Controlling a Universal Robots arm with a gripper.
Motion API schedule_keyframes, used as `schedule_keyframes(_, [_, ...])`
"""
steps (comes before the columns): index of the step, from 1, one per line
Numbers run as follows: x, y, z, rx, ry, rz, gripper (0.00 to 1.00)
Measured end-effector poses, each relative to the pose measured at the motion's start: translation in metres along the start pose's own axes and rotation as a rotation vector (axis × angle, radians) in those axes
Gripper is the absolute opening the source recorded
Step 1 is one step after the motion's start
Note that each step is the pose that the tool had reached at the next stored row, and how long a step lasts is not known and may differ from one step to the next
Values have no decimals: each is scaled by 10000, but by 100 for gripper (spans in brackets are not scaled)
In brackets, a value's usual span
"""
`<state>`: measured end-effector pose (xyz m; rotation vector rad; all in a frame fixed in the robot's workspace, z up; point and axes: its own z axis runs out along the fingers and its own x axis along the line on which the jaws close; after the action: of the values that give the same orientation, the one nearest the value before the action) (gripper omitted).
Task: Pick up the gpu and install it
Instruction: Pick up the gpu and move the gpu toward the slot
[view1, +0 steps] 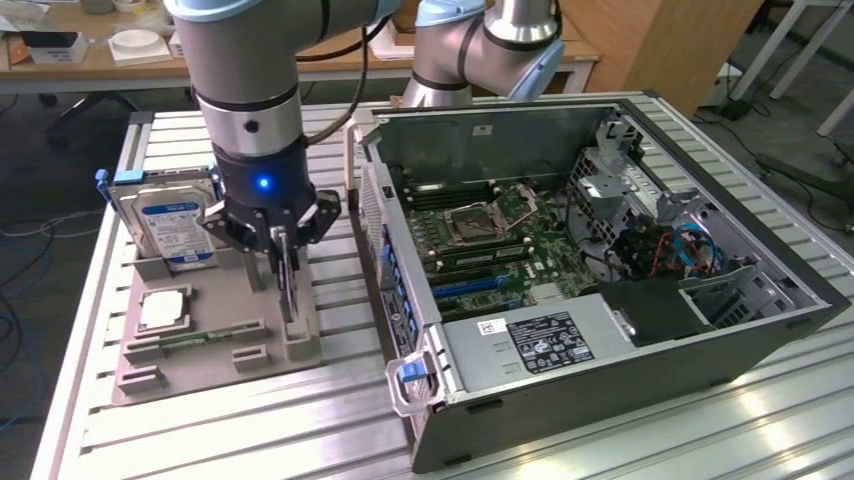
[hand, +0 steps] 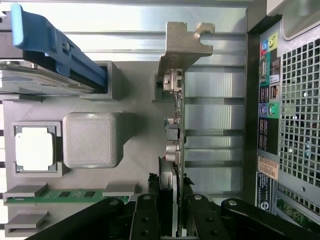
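The gpu (view1: 288, 298) stands on edge in a slot of the grey holder (view1: 214, 372) at the exterior view's left, a thin green card seen edge-on. In the wrist view the gpu (hand: 178, 117) runs away from the camera, its silver end bracket (hand: 183, 46) at the far end. My gripper (view1: 282, 250) comes straight down on the card's top edge. The black fingers (hand: 148, 215) press against both faces of the card, so my gripper (hand: 172, 202) is shut on it. The card's lower edge still rests in the holder.
The open computer case (view1: 747, 330) lies at the exterior view's right, motherboard (view1: 501, 245) and blue slots (view1: 467, 286) exposed. On the holder also sit a hard drive (view1: 174, 228), a square chip (view1: 163, 310) and a memory stick (view1: 200, 338). The case's rear panel (hand: 280, 115) is close beside the card.
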<state>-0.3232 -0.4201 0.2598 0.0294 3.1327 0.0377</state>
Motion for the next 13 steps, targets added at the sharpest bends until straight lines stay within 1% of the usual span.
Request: schedule_keyframes(13, [0,2,-177,0,-2,0,27])
